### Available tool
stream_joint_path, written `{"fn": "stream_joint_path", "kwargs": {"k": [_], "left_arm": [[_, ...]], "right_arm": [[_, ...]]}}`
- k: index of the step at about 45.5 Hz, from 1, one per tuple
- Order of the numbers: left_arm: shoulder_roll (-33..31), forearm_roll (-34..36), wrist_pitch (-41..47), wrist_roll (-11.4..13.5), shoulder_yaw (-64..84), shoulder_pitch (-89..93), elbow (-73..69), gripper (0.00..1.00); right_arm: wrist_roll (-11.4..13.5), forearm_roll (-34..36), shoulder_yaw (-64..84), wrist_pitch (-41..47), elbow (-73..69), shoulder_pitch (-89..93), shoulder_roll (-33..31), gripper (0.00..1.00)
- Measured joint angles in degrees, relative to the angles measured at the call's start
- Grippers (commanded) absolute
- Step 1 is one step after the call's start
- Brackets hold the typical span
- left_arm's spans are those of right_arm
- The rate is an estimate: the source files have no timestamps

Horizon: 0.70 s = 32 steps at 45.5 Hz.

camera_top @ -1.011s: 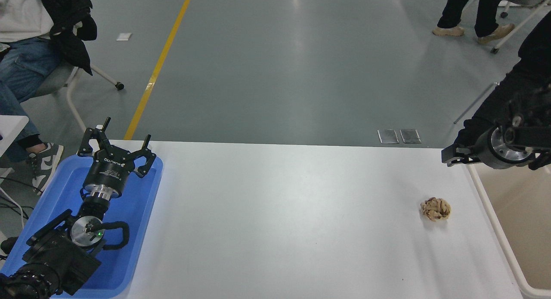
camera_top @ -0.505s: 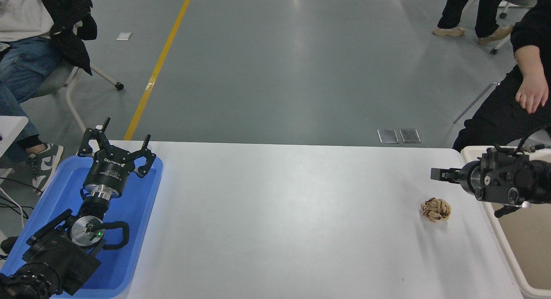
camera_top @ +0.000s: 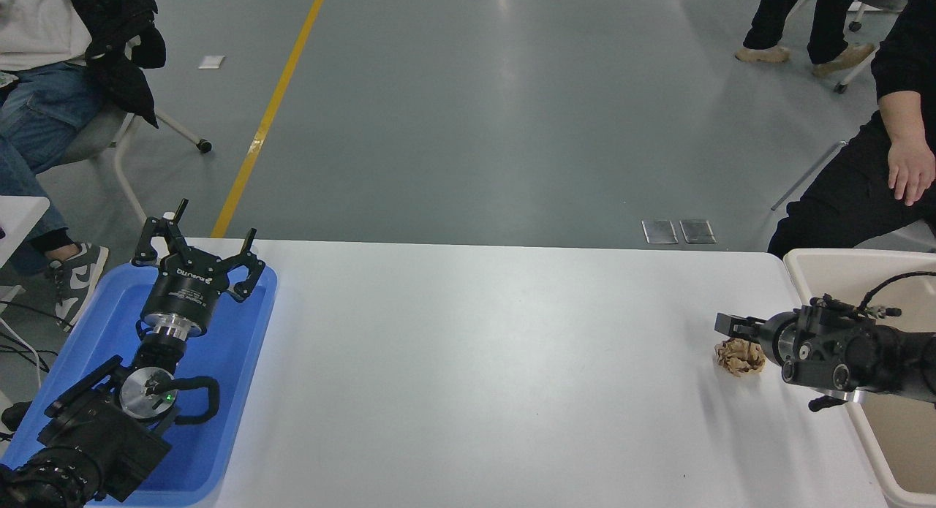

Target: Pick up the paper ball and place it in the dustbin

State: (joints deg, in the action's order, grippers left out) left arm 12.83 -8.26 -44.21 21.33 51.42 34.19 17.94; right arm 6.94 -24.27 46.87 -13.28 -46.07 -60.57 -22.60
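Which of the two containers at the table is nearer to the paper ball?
The cream-beige dustbin at the right edge; the paper ball lies close beside it, while the blue tray is at the far left.

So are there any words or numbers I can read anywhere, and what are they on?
White print on the left claw's black wrist body: a short brand-like word, upside down and too small to read for sure.
Right claw, next to the paper ball: no print shows.
Dustbin, blue tray, table: no words or numbers.
Yellow floor line: a plain stripe, no text.
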Motion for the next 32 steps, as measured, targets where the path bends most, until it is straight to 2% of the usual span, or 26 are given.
{"fn": "stream_joint_path", "kwargs": {"k": [6, 9, 11, 12, 16, 18, 19, 32], "left_arm": [[0.0, 0.0, 0.0, -0.05, 0.0, 0.0, 0.0, 1.0], [0.0, 0.0, 0.0, -0.05, 0.0, 0.0, 0.0, 1.0], [0.0, 0.0, 0.0, -0.05, 0.0, 0.0, 0.0, 1.0], [0.0, 0.0, 0.0, -0.05, 0.0, 0.0, 0.0, 1.0], [0.0, 0.0, 0.0, -0.05, 0.0, 0.0, 0.0, 1.0], [0.0, 0.0, 0.0, -0.05, 0.0, 0.0, 0.0, 1.0], [0.0, 0.0, 0.0, -0.05, 0.0, 0.0, 0.0, 1.0], [0.0, 0.0, 0.0, -0.04, 0.0, 0.0, -0.01, 1.0]], "right_arm": [[-0.63, -0.18, -0.47, -0.15, 0.36, 1.32, 0.8, 0.94], [-0.93, -0.24, -0.61, -0.23, 0.48, 1.78, 1.08, 0.71], [-1.24, -0.33, -0.65, -0.31, 0.56, 2.09, 1.32, 0.43], [-1.33, -0.36, -0.65, -0.34, 0.59, 2.18, 1.41, 0.35], [-1.97, -1.22, -0.48, -0.81, 0.69, 2.67, 2.05, 0.18], [-2.29, -2.07, -0.37, -1.25, 0.7, 2.95, 2.46, 0.03], [-2.4, -2.49, -0.34, -1.5, 0.72, 3.06, 2.61, 0.0], [-3.12, -5.53, 0.04, -4.01, 0.86, 3.96, 3.47, 0.0]]}}
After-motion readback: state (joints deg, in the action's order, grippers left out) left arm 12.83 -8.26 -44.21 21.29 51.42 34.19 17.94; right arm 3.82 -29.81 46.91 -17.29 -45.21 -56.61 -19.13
